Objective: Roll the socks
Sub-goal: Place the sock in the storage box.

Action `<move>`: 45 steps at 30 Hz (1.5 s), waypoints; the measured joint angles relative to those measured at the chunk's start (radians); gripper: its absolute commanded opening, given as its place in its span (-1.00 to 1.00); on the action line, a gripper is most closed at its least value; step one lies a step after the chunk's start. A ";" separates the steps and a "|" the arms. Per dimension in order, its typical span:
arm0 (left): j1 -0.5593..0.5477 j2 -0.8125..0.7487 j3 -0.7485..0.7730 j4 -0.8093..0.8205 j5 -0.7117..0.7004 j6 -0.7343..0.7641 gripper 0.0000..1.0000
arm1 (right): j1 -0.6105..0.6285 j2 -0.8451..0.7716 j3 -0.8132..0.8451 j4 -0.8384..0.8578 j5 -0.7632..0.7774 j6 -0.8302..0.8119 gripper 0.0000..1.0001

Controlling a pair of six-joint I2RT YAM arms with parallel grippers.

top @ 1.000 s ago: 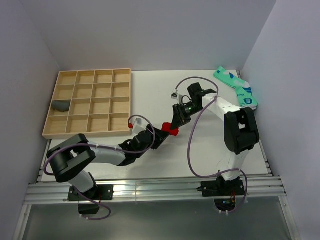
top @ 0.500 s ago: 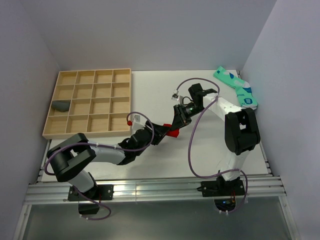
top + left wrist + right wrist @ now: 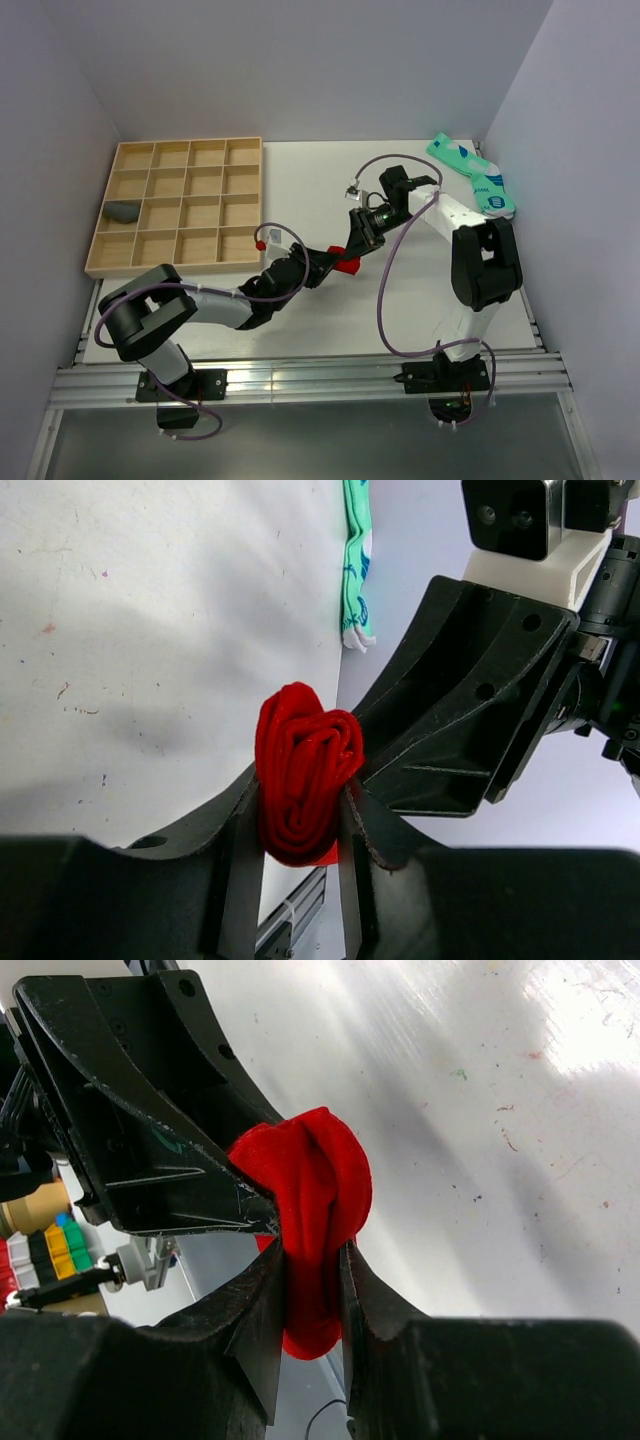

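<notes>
The red sock (image 3: 347, 262) is a tight roll held above the white table near its middle. My left gripper (image 3: 338, 257) is shut on the red sock (image 3: 303, 775) from the left. My right gripper (image 3: 352, 250) is shut on the same red sock (image 3: 318, 1205) from the far side, its fingers (image 3: 258, 1300) touching the left gripper's fingers. The dark grey sock (image 3: 123, 211) lies bunched in a left-hand compartment of the wooden tray (image 3: 180, 205). The red sock's white markings are hidden.
The mint-green socks (image 3: 472, 176) with blue-and-white pattern lie at the table's far right corner, also seen in the left wrist view (image 3: 356, 565). The wooden tray of several compartments fills the far left. Walls close in behind and on both sides.
The left arm has pushed forward and up toward the right gripper; the red roll has moved slightly with it. The right wrist has shifted a little.
</notes>
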State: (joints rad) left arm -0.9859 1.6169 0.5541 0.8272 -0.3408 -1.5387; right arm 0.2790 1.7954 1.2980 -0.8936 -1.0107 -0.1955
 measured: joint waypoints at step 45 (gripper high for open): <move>0.965 -0.702 -0.041 -0.571 0.166 0.459 -0.99 | -0.087 -0.217 0.044 0.004 0.289 -0.140 0.18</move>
State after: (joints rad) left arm -0.0212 0.9154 0.5133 0.2562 -0.1749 -1.0798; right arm 0.1925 1.5787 1.3422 -0.8898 -0.7219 -0.3355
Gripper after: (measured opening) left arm 0.330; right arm 0.590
